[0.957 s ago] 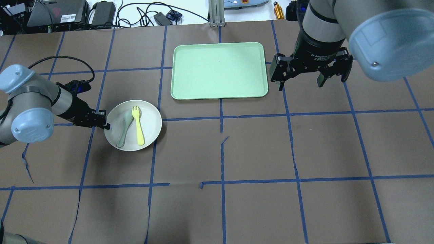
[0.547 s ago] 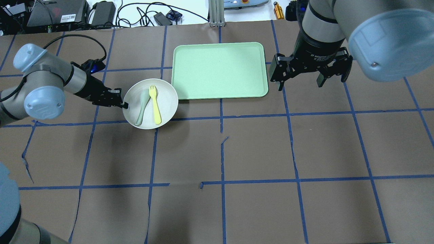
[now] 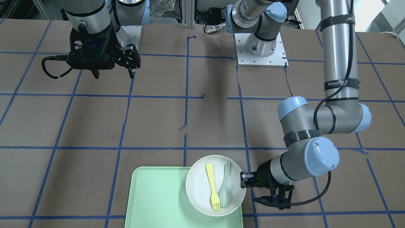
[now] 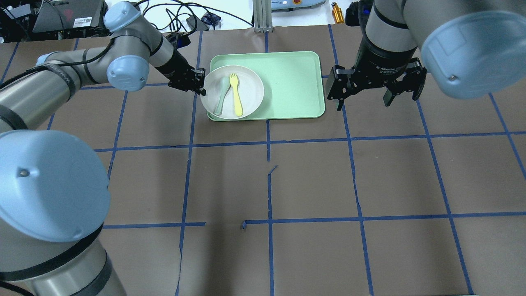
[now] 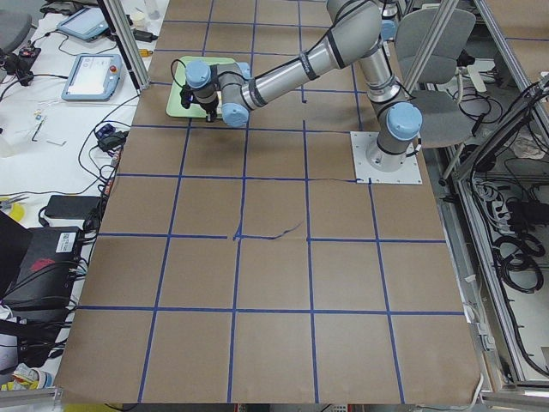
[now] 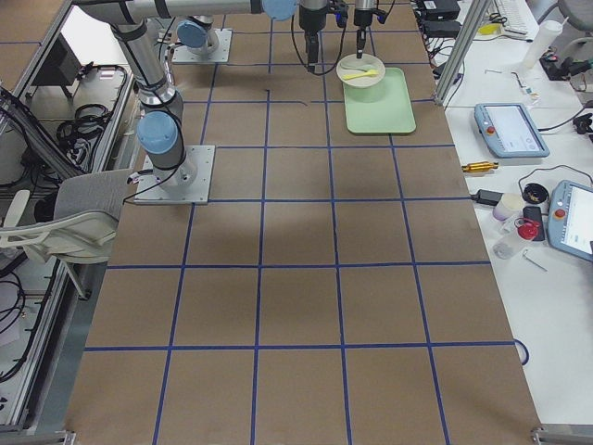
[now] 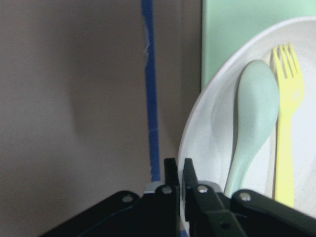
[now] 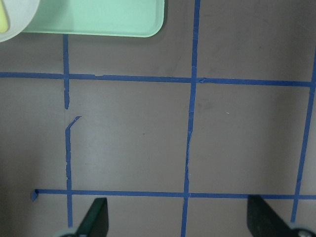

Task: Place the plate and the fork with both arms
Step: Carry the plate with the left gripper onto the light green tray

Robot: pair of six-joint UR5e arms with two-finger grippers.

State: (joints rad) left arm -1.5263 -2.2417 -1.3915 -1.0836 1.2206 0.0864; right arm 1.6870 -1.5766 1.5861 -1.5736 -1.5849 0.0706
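Now | plate [image 4: 251, 86] round, white, raised rim | fork [image 4: 236, 95] slim yellow | left claw [image 4: 201, 87] pinches rim | right claw [image 4: 363, 102] spread

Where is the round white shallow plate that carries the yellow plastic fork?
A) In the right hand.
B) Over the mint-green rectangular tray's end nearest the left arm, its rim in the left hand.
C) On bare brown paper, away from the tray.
B: the plate overlaps the tray at that end, the left hand is shut on its rim, and the open right hand holds nothing.
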